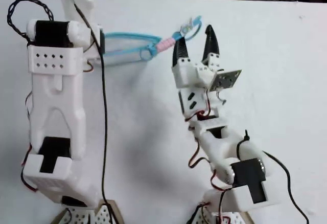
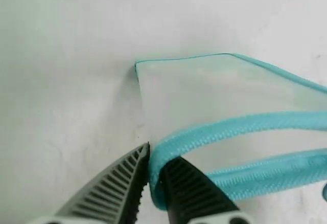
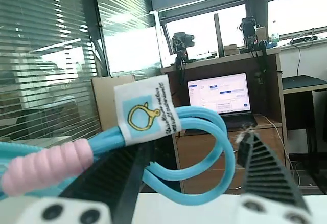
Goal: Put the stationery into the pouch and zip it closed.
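Observation:
The pouch (image 1: 127, 50) is clear plastic with a teal zipper and lies at the back of the table. In the left wrist view my left gripper (image 2: 150, 175) is shut on the zipper edge (image 2: 230, 129) at one end of the pouch (image 2: 214, 93). At the other end are a pink ribbed pull (image 1: 165, 44) and a teal loop strap (image 1: 190, 26) with a white tag (image 3: 145, 110). My right gripper (image 1: 193, 36) is open around that loop (image 3: 204, 147), which rests against one black finger (image 3: 115, 175). The pink pull (image 3: 48, 165) is just beside it.
The white table (image 1: 276, 55) has bare room to the right and in the middle front. The left arm's body (image 1: 56, 106) and its cables (image 1: 103, 132) cover the left side. Both arm bases stand at the front edge.

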